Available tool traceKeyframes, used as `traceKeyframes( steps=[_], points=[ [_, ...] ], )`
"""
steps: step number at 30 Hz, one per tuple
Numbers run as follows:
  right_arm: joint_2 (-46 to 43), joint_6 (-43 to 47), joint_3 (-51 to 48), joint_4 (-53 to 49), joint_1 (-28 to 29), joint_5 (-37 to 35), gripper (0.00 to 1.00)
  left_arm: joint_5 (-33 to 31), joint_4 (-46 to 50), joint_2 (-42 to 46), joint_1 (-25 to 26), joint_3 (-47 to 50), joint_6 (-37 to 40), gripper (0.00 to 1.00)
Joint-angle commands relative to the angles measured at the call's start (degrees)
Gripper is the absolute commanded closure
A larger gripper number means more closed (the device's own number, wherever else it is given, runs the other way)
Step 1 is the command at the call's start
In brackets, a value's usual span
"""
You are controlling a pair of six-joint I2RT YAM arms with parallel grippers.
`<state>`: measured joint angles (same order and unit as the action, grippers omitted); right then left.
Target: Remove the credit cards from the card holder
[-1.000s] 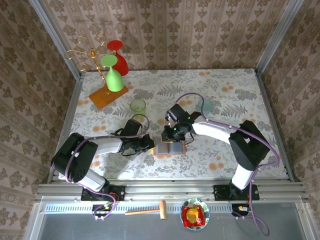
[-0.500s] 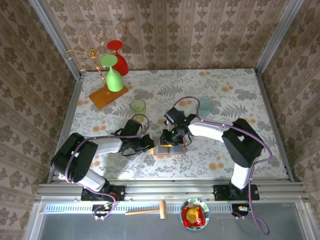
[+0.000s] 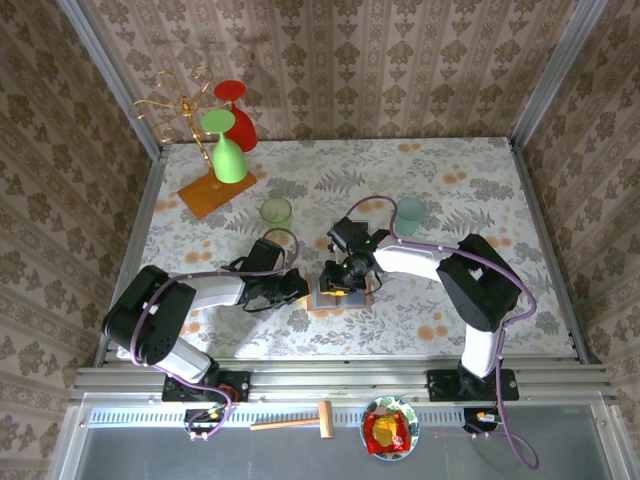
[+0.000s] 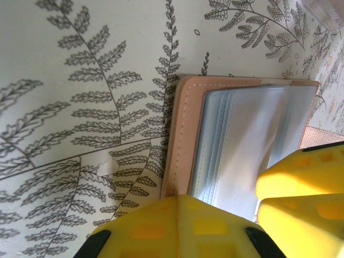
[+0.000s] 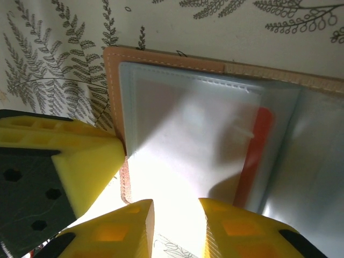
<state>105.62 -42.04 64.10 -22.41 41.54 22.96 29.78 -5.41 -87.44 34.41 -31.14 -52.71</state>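
Left gripper [image 4: 180,228] clenched, closed tips touching the end edge of the card holder [image 4: 215,140]. Holder lies open and flat on the fern-print tablecloth [image 4: 80,107]. Right gripper [image 5: 176,217] sits low over the holder's clear pockets, jaws slightly parted; I see nothing caught between them. Red credit card [image 5: 253,153] is tucked in a pocket, just ahead and right of that gripper's tips.
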Motion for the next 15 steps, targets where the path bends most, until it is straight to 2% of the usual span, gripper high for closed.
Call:
traceKeyframes(
  steps=[1,15],
  points=[
    [0.86,-0.33,-0.77,-0.99,0.51,-1.19,0.7,0.42,1.45,-0.45,-0.31,0.53,0.06,0.92],
    [-1.51,0.38,-1.77,-2.72,-0.36,-3.4,0.7,0.44,1.55,-0.59,-0.52,0.73,0.2,0.92]
  ],
)
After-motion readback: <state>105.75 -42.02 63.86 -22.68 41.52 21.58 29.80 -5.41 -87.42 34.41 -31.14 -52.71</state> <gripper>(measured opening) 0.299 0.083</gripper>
